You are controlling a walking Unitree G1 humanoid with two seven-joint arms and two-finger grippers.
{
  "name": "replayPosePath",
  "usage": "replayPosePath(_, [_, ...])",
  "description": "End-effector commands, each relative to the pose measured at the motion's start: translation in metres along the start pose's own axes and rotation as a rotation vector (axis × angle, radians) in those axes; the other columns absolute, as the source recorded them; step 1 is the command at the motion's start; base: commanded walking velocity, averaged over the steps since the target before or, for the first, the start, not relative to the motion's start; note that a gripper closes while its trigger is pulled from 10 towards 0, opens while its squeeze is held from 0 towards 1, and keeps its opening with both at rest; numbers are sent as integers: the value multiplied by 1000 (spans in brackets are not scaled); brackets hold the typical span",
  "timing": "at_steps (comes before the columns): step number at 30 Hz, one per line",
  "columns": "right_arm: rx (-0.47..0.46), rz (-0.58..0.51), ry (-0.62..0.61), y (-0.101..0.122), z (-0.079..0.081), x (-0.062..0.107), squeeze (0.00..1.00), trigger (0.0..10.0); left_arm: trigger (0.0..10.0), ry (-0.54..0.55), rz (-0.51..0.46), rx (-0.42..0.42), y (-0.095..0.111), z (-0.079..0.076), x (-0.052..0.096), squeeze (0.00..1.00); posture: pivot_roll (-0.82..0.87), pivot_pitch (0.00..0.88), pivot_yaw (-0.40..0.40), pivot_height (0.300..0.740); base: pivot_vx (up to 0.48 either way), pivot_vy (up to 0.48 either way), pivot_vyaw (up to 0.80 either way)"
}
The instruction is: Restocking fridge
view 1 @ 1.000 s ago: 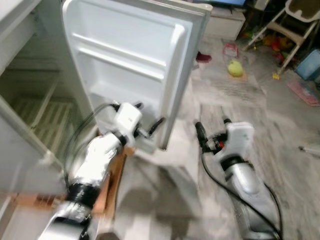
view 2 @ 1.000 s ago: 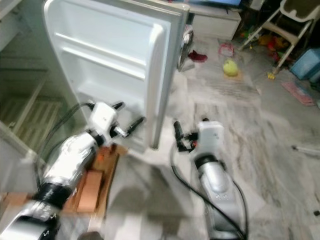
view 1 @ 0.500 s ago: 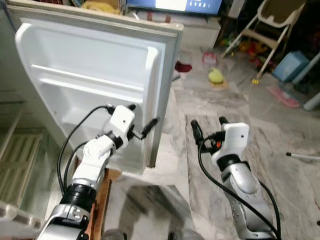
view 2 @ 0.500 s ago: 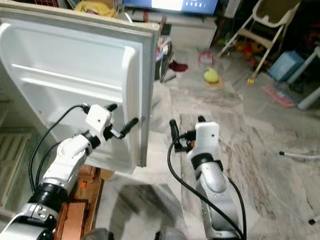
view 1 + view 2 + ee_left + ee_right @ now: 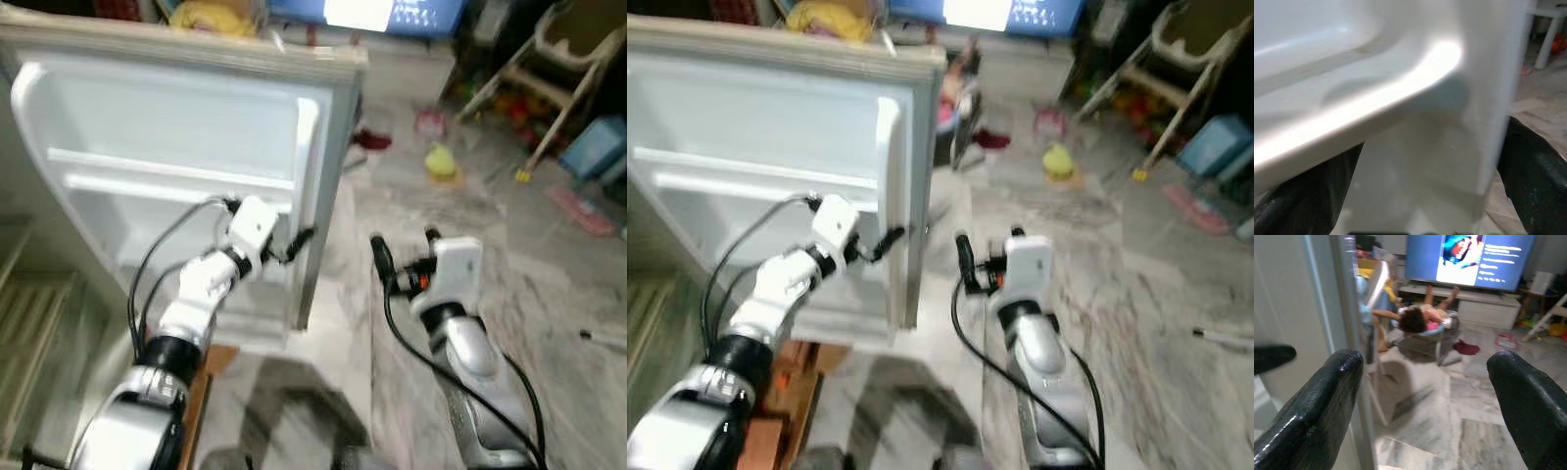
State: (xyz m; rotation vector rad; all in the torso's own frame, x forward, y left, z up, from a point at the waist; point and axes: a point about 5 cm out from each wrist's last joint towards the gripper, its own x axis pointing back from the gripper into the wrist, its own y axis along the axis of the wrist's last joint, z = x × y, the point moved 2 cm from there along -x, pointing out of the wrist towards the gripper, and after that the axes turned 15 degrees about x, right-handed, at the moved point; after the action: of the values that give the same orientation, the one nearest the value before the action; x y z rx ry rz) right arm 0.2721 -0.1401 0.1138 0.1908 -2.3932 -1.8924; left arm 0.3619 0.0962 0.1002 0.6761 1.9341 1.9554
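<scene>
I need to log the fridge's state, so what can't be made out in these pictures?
- Fridge inside: cut off by the eye views' left edge, hidden behind the open door.
- Left gripper at the door edge: contact unclear, blurred in the left wrist view.
- Right gripper: open, holding nothing.
- Floor toys: too blurred to identify.

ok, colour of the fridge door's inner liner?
White, the fridge door liner and its shelves alike; clearest in the left eye view.

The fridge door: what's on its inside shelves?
The fridge door stands open, and the shelf rails that show hold nothing. The left gripper and its arm cover part of the lowest shelf, so what lies there cannot be seen.
</scene>
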Motion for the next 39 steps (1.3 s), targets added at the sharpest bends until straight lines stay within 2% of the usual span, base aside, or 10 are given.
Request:
replayPosePath(1, [13,9,-25,-2,-8,2,0,10000,10000,-39,-18,-53,9,-12,-11,0,-54,31,-79,740,465,0,0])
replayPosePath(5, [13,10,-29,-2,-7,1,0,10000,10000,7,-15,-58,9,-5,-12,0,-53,38,-79,740,466,0,0])
replayPosePath(9, [13,10,-30,-3,-7,2,0,10000,10000,54,-38,0,6,6,-6,0,-52,40,-78,740,0,0,0])
replayPosePath(12, [10,12,-34,-4,-8,2,0,10000,10000,96,-44,8,-2,19,10,0,-40,34,-74,740,0,0,0])
replayPosePath(13, [10,12,-34,-4,-8,2,0,10000,10000,96,-44,8,-2,19,10,0,-40,34,-74,740,0,0,0])
replayPosePath(14, [9,11,-36,-5,-8,2,0,10000,10000,129,-49,33,-8,27,23,0,-25,34,-73,740,0,0,0])
replayPosePath(20, [8,6,-32,-4,-8,-3,0,10000,10000,215,-53,72,-19,41,57,0,12,47,-67,740,0,0,0])
replayPosePath(27, [40,-32,-47,6,-16,-9,0,10000,10000,287,-83,70,-11,38,80,0,29,89,-52,740,0,0,0])
replayPosePath(30, [36,-49,-82,12,-21,-15,0,10000,10000,269,-86,58,-8,32,87,0,-3,96,-52,740,0,0,0])
replayPosePath(39, [17,-39,-58,12,-11,-15,0,10000,10000,214,2,62,-21,24,84,0,-36,74,-72,740,0,-95,-307])
